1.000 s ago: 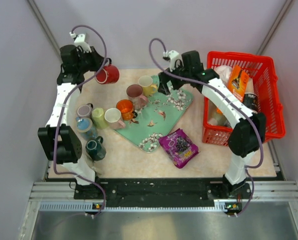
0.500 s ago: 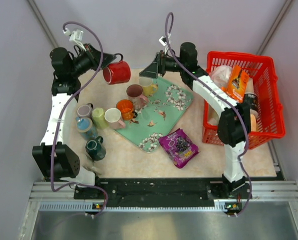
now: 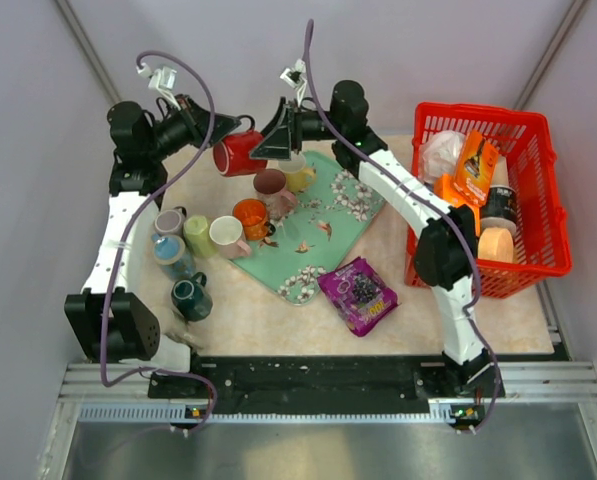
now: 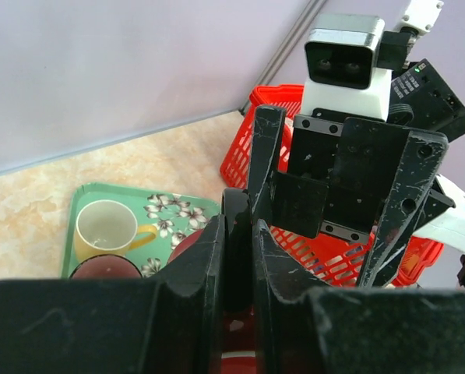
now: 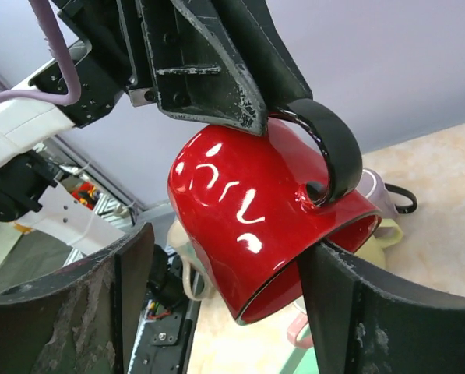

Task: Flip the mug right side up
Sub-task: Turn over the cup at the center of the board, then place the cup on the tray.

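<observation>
While the red mug [image 5: 263,234] hangs in the air off the far-left corner of the floral tray [image 3: 363,205], it is tipped with its mouth facing down and sideways, so it is not yet upright. The left gripper [image 4: 236,234] pinches its black handle [image 5: 333,152] between pressed-together jaws.

Over the last second that arm lifted the mug and carried it closer to the tray corner. The right gripper [image 5: 228,241] swung up from the tray's far side to meet it. Its jaws now straddle the mug body, spread but narrowing, with a gap visible on at least one side. This looks like a handover, to let the mug be rotated.

Room is tight. Both wrists crowd together near the back wall beyond the tray, and a maroon mug [image 3: 270,183] and yellow mug [image 3: 298,172] stand on the tray just below. More open room lies above the tray's middle. The red basket [image 3: 548,200] sits well clear, off the tray's right side.
</observation>
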Tool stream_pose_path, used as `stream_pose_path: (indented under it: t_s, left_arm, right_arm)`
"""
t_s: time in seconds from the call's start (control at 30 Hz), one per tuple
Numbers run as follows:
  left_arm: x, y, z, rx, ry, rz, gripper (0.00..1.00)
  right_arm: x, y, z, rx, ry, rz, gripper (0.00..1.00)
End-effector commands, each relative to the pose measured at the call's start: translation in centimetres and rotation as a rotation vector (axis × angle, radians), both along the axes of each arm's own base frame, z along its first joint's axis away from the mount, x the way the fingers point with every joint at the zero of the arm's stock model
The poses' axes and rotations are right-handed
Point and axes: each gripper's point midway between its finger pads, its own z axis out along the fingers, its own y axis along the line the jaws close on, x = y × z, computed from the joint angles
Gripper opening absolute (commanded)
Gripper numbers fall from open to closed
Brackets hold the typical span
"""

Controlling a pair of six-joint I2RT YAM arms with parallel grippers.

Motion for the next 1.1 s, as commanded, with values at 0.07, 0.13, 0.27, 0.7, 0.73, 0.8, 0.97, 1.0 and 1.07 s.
stream_pose_path:
  t_s: [0.07,0.13,0.27,0.7,0.73,0.8,0.97,1.0,1.07]
  left_arm:
    - [-2.1,-1.3,4.3,0.047,-0.243,-0.062,0.00]
    - [-2.1,-2.7,3.2,0.079,-0.264,-0.102,0.02]
    - [-1.3,-2.0,0.3,0.159,-0.219,-0.010,0.48]
    - [-11.1,0.7,-9.3,0.489,-0.074,-0.025,0.78]
    - [-11.8,0.7,-10.2,0.511,-0.068,-0.049,0.77]
    - [-12.6,1.2,-11.6,0.536,-0.026,-0.038,0.77]
    - [-14.2,1.6,-14.2,0.541,0.054,-0.031,0.78]
    - [-14.3,1.7,-15.0,0.539,0.082,-0.021,0.78]
    - [-14.4,2.3,-16.6,0.523,0.155,0.031,0.78]
  right_arm:
    - [-1.1,0.4,1.7,0.050,-0.066,0.059,0.44]
    - [-0.9,0.4,1.8,0.054,-0.075,0.046,0.11]
    - [-0.2,-0.5,1.3,0.029,-0.083,0.002,0.00]
    - [-3.6,-8.2,-11.3,-0.424,-0.682,0.094,0.00]
    - [-4.2,-8.8,-12.5,-0.471,-0.750,0.139,0.00]
    - [-5.4,-10.2,-15.2,-0.566,-0.866,0.239,0.00]
    - [-6.9,-13.7,-20.6,-0.764,-1.091,0.453,0.00]
    - [-6.9,-14.1,-21.4,-0.788,-1.144,0.501,0.00]
    - [-7.1,-15.1,-23.1,-0.834,-1.199,0.571,0.00]
